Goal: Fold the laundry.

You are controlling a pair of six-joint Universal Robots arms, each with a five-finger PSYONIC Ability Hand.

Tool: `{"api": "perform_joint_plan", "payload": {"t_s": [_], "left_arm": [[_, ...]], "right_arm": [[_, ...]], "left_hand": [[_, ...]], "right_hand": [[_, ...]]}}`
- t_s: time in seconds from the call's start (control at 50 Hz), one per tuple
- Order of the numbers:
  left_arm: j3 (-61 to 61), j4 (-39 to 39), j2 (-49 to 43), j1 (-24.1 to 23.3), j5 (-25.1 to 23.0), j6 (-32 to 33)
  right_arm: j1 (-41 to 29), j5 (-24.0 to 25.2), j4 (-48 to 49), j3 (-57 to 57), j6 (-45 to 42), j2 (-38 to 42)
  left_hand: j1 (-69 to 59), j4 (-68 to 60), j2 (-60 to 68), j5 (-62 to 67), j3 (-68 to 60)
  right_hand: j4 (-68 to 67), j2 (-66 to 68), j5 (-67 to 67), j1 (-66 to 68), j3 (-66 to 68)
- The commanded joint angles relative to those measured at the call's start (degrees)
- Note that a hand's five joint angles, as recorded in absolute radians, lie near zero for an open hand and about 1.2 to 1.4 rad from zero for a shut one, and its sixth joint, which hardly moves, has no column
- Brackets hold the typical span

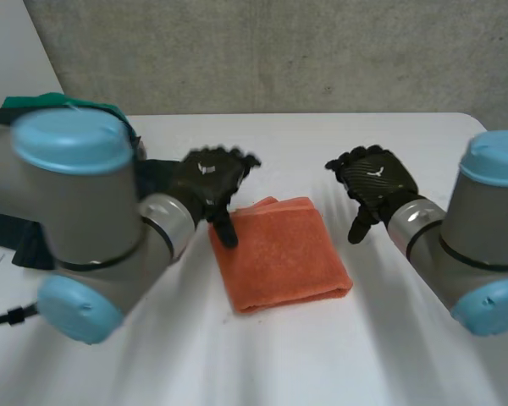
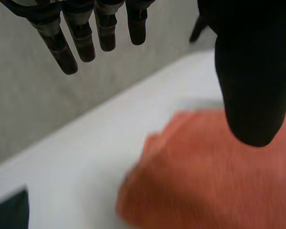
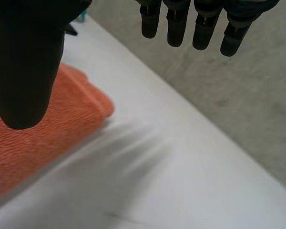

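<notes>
Dark laundry (image 1: 13,233) with a green piece (image 1: 42,103) on top sits heaped at the left edge of the white table (image 1: 237,355), partly hidden behind the left arm (image 1: 76,194). Just beside it, the robot's left hand (image 1: 210,176) is over the far left corner of a folded orange towel (image 1: 284,254). Its fingers (image 2: 81,40) are straight and spread from the thumb (image 2: 252,86), holding nothing; whether the thumb touches the cloth cannot be told. The towel lies flat at the table's middle, between the two hands. To its right, the right hand (image 1: 377,179) is above bare table near the towel's far right corner, its fingers (image 3: 176,26) extended and well apart from the thumb, empty.
</notes>
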State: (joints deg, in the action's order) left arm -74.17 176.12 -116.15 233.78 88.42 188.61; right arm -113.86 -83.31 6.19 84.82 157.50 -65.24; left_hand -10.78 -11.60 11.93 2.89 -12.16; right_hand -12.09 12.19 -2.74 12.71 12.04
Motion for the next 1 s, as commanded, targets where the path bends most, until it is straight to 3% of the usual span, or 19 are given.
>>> {"api": "perform_joint_plan", "payload": {"t_s": [0.02,0.1,0.18,0.26,0.56,0.58,0.64,0.66,0.84,1.0], "left_arm": [[-2.21,0.63,10.5,3.7,-18.17,-0.52],[-2.04,-3.93,13.84,6.07,-33.09,-3.06],[-2.47,-7.71,15.16,6.86,-42.25,-4.91],[-3.87,-8.78,15.6,6.69,-46.4,-5.18],[-8.36,-3.51,17.36,5.02,-42.63,-5.53],[-8.54,-2.9,17.27,5.11,-42.1,-5.8],[-8.8,-2.28,17.27,5.28,-41.31,-6.32],[-9.15,-2.01,17.36,5.37,-40.96,-6.67],[-10.21,-0.78,18.24,6.6,-40.61,-8.08],[-9.86,1.76,18.85,6.78,-40.25,-10.98]], "right_arm": [[1.36,-1.68,4.71,11.42,5.69,-5.95],[1.97,1.38,3.74,14.76,16.5,-5.34],[1.97,5.43,3.83,16.08,23.45,-2.18],[1.71,7.02,5.32,16.0,24.78,1.33],[-3.3,2.98,12.0,10.2,23.99,9.69],[-3.56,2.8,12.18,9.76,23.91,10.21],[-3.91,2.45,12.62,7.74,24.17,11.62],[-3.83,2.27,12.79,7.39,24.17,11.89],[0.3,-1.24,15.25,0.8,24.43,12.94],[9.78,-5.18,10.62,-20.79,25.66,22.76]], "left_hand": [[0.78,1.6,-1.93,-2.89,2.16],[0.78,1.6,-1.93,-2.89,2.16],[0.78,1.6,-1.93,-2.89,2.16],[0.78,1.6,-1.93,-2.89,2.16],[0.78,1.6,-1.93,-2.89,2.16],[0.78,1.6,-1.93,-2.89,2.16],[0.78,1.6,-1.93,-2.89,2.16],[0.78,1.6,-1.93,-2.89,2.16],[0.78,1.6,-1.93,-2.89,2.16],[0.78,1.6,-1.93,-2.89,2.16]], "right_hand": [[2.09,-2.19,2.74,-2.71,-2.04],[2.09,-2.19,2.74,-2.71,-2.04],[2.09,-2.19,2.74,-2.71,-2.04],[2.09,-2.19,2.74,-2.71,-2.04],[-13.36,13.26,-12.71,12.74,13.41],[-17.22,17.12,-16.56,16.59,17.26],[-64.69,64.6,-64.04,64.07,64.74],[-67.88,67.78,-67.23,67.26,67.92],[-67.91,67.81,-67.26,67.29,67.96],[-67.91,67.81,-67.26,67.29,67.96]]}}
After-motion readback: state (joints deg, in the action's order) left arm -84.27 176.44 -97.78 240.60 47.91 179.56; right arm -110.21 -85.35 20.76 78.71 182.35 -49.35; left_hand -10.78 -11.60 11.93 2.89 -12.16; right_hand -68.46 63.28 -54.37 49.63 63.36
